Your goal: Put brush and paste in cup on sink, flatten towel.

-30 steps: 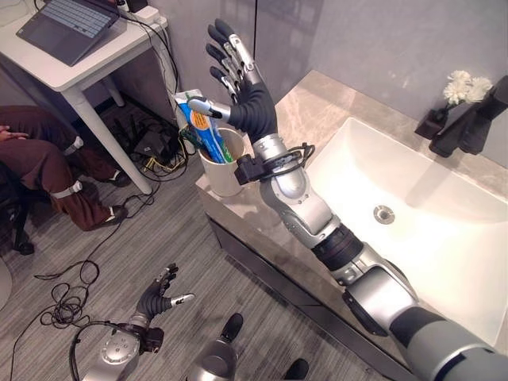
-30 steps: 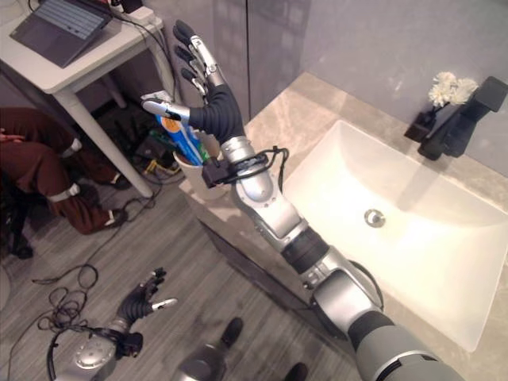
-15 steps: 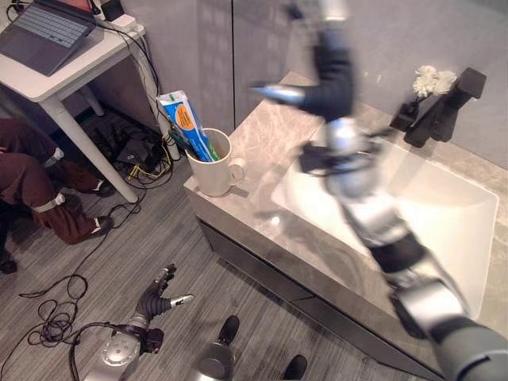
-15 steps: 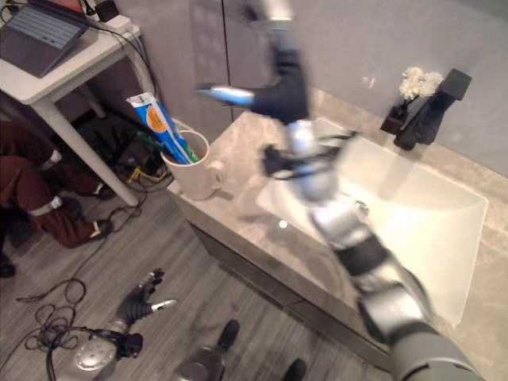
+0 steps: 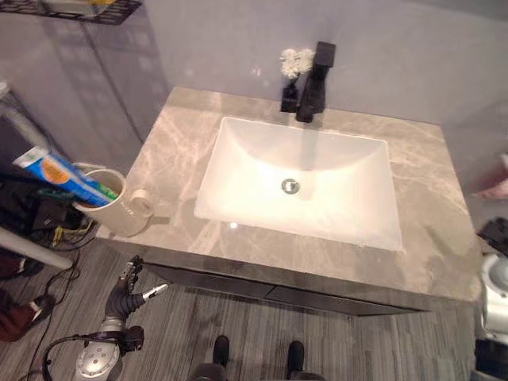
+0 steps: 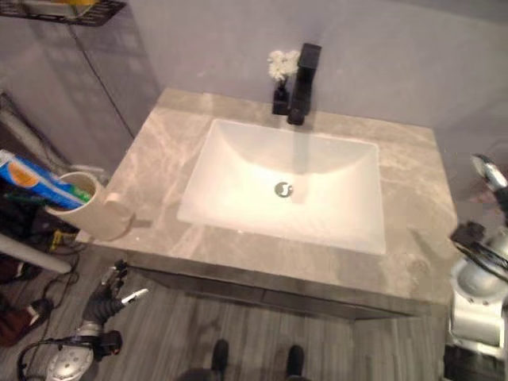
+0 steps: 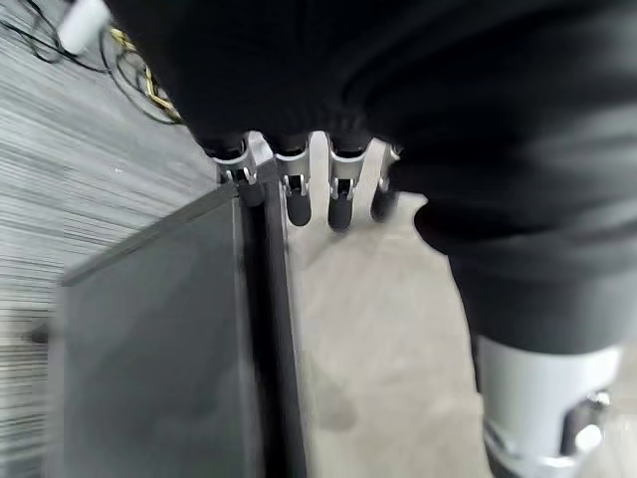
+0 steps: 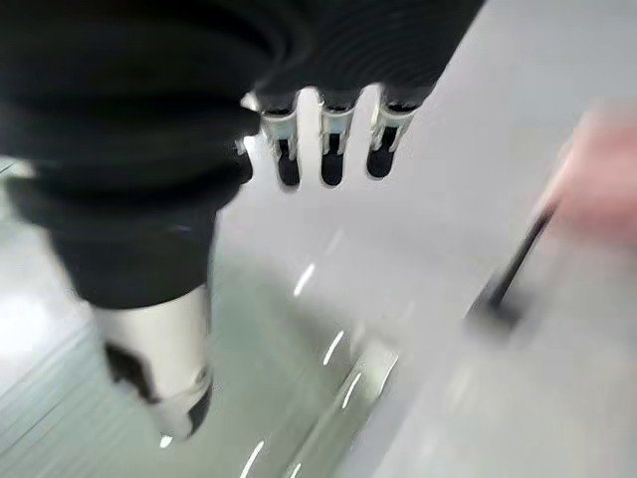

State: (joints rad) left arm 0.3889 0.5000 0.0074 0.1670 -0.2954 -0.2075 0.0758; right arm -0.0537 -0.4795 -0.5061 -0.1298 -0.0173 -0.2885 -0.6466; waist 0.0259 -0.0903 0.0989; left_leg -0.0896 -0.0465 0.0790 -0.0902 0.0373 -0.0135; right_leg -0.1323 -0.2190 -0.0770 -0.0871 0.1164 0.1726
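Note:
A cream cup [image 5: 111, 211] stands at the counter's left end, near its front corner. In it lean a blue and orange paste tube [image 5: 57, 175] and a green brush [image 5: 94, 193] beside it. My left hand [image 5: 125, 294] hangs open below the counter's left front corner, over the floor, its fingers [image 7: 338, 189] relaxed beside the dark cabinet front [image 7: 149, 349]. My right hand [image 8: 325, 149] is open with straight fingers and holds nothing, off the counter's right end, where a silver fingertip [image 6: 482, 168] shows. Past it is a blurred pink thing [image 8: 602, 169] on a dark bar.
The white basin [image 5: 238, 171] is sunk in the grey marble counter [image 5: 429, 230]. A black tap [image 5: 316, 79] and a small vase of white flowers [image 5: 295, 63] stand at its back. A wire shelf [image 5: 71, 6] hangs on the wall at the upper left.
The camera has swung right, so the whole sink is now in view. My right arm has left the cup and withdrawn to the counter's right end. The left hand has stayed low.

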